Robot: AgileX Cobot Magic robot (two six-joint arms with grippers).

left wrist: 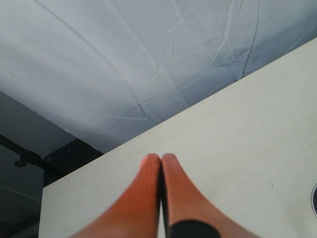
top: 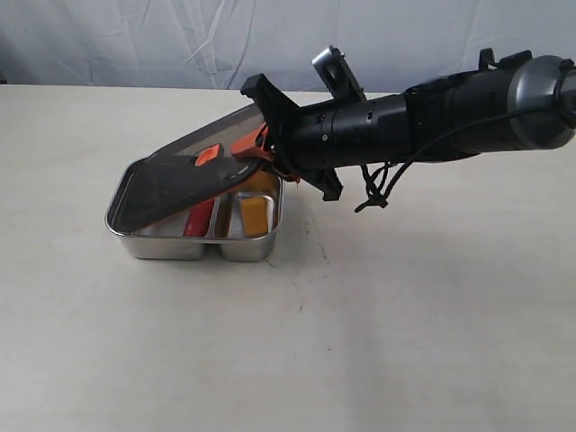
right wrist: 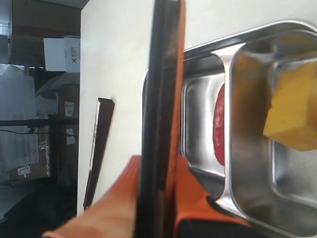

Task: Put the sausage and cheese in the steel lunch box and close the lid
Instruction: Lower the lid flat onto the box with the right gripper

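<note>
My right pincer (top: 256, 146) (right wrist: 156, 161) comes in from three o'clock in the exterior view. Its orange fingers are narrowed onto the edge of the lid (top: 189, 171) (right wrist: 161, 74), one finger on each face, so the gap between them is only as wide as the rim. The lid hangs tilted over the steel lunch box (top: 171, 245) (right wrist: 257, 29). Its low end appears to meet the box's rim at nine o'clock, and its high end rises toward two o'clock, where I grip it. The orange-red valve tab (top: 208, 155) faces up. The box stands on the pale table (top: 405, 315), toward nine o'clock from the middle. The sausage (top: 200, 218) (right wrist: 219, 124) lies in the nine o'clock compartment, close beside the divider (right wrist: 229, 124). The cheese (top: 255, 214) (right wrist: 292, 114) sits in the three o'clock compartment. Both show below the raised lid. My left pincer (left wrist: 161, 161) is pressed fully together with nothing between its fingers, and it sits over bare tabletop. It does not show in the exterior view.
</note>
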